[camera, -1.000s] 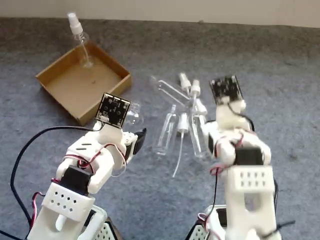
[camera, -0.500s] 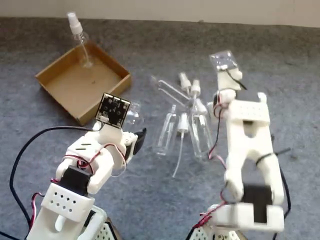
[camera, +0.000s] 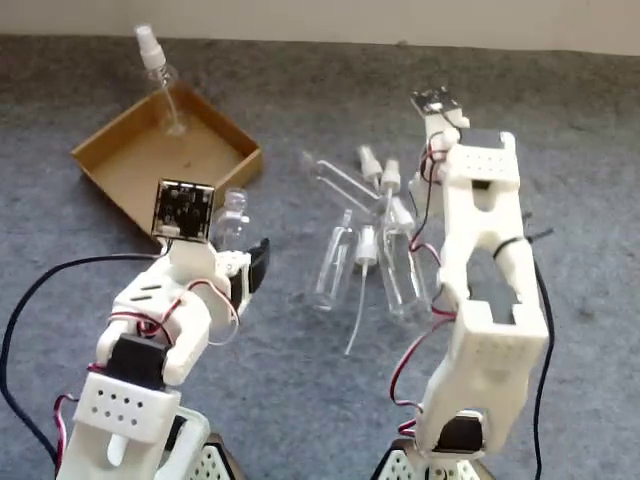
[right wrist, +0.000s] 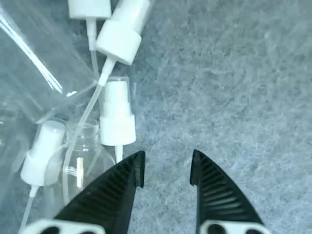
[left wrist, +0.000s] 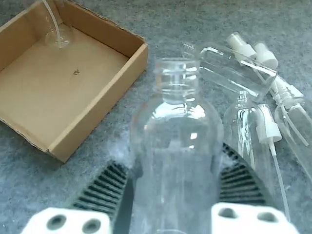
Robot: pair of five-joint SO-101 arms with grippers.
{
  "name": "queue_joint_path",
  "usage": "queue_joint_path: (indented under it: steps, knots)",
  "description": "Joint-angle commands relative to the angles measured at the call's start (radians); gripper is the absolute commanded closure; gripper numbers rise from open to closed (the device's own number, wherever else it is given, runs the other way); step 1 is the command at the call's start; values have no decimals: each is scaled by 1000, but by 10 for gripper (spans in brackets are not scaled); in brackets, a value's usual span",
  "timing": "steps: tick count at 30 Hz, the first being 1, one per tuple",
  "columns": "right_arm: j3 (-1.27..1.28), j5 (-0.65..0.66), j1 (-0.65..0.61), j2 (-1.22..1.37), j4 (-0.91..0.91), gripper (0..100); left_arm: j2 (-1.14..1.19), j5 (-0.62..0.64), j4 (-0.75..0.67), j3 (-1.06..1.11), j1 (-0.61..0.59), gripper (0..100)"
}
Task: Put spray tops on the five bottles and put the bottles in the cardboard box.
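Clear bottle [left wrist: 175, 122] in left tool [left wrist: 171, 187], cardboard box [left wrist: 97, 113]

Clear glossy plastic bottle [left wrist: 175, 161], matt brown cardboard box [left wrist: 97, 105], smooth white plastic spray tops [right wrist: 117, 122], rough grey carpet-like cloth [right wrist: 234, 73]

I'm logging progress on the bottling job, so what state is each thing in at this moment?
Left claw, shut on an uncapped bottle held upright.
Right claw, open and empty, above the loose spray tops.
Cardboard box, open, with one capped bottle standing in a corner.
Other bottles, lying on the carpet.
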Motion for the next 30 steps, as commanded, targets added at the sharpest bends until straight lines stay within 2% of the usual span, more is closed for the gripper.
queue_joint_path:
  steps: [1,6,11,26,30]
  knots:
    - [-229,12,-42,65,148,851,-82,18,-28,45,-13,951]
    - [-421,12,-88,189,295,851,-229,17,-98,153,-13,951]
    - [-553,12,-131,282,384,851,-349,17,-94,200,-13,951]
    - [-595,12,-148,424,386,851,-406,17,-98,234,-12,951]
    - [-595,12,-148,424,381,918,-406,18,-98,236,-12,951]
